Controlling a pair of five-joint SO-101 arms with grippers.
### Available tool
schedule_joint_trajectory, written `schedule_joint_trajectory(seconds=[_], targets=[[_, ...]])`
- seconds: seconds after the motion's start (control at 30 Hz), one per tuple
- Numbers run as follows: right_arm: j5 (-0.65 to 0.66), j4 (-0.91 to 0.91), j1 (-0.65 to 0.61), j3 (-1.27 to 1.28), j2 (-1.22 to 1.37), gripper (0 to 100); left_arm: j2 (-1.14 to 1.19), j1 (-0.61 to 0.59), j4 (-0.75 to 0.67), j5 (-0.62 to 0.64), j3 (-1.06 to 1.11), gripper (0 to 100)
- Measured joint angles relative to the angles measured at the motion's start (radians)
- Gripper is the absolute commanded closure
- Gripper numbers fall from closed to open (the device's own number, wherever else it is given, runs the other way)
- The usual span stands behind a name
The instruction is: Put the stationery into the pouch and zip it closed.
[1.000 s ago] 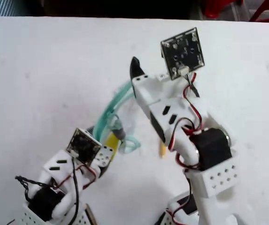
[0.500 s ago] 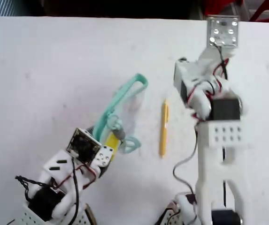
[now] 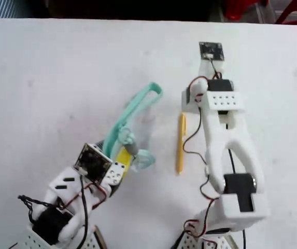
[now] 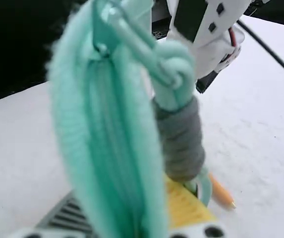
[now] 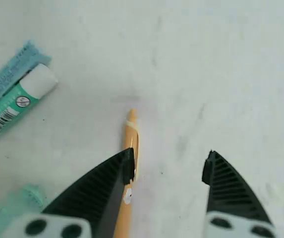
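Nearest me, my right pincer (image 5: pixel 170 156) hangs low over the table, jaws wide apart and holding nothing. One black finger (image 5: pixel 107 183) crosses over the pen (image 5: pixel 131 139), though I cannot tell if it touches, and the other stands clear on the bare table to the side, so the barrel is under one jaw, not between the two. I judge the pen light, stiff and smooth, and apt to roll or slip, so I would shift sideways until the jaws straddle it and pinch across the barrel near its middle. Farther out, beyond the fingertips and off to the finger's side, lies a green-and-white tube (image 5: pixel 18 94). My left pincer (image 3: pixel 121 163) looks clamped on the near end of the pouch (image 3: pixel 132 116), which stands on edge and runs away from its tips, zip uppermost. It looks soft and limp, so I expect the mouth to sag unless held
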Motion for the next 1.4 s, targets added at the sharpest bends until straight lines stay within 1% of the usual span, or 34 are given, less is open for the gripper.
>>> schedule_joint_trajectory(seconds=[0.17, 0.27, 0.43, 0.6, 0.87, 0.93, 1.07, 1.17, 1.27, 1.4], targets=[[0.0, -0.046, 0.0, 0.0, 0.13, 78.3, 0.0, 0.0, -0.003, 0.0, 0.002, 98], [-0.003, -0.066, -0.006, 0.0, 0.147, 78.3, 0.0, 0.0, -0.003, 0.0, 0.002, 98], [-0.006, -0.071, -0.055, 0.005, 0.15, 78.3, 0.0, 0.0, -0.003, -0.002, 0.002, 98], [-0.061, -0.089, -0.094, 0.018, 0.15, 78.3, -0.002, 0.0, -0.003, -0.002, 0.002, 98], [-0.069, -0.164, -0.089, 0.043, 0.232, 78.4, -0.002, 0.0, -0.003, -0.002, 0.002, 98], [-0.069, -0.173, -0.089, 0.041, 0.253, 82.2, -0.002, 0.0, -0.003, -0.002, 0.002, 98], [-0.071, -0.175, -0.077, 0.034, 0.267, 99.1, -0.002, 0.0, -0.003, -0.002, 0.002, 98], [-0.071, -0.175, -0.069, 0.032, 0.269, 95.0, -0.002, 0.0, -0.003, -0.002, 0.002, 98], [-0.071, -0.175, -0.069, 0.032, 0.273, 98.7, -0.002, 0.0, -0.003, -0.002, 0.002, 98], [-0.029, -0.176, -0.06, 0.032, 0.273, 98.3, -0.002, 0.0, -0.003, -0.002, 0.002, 98]])
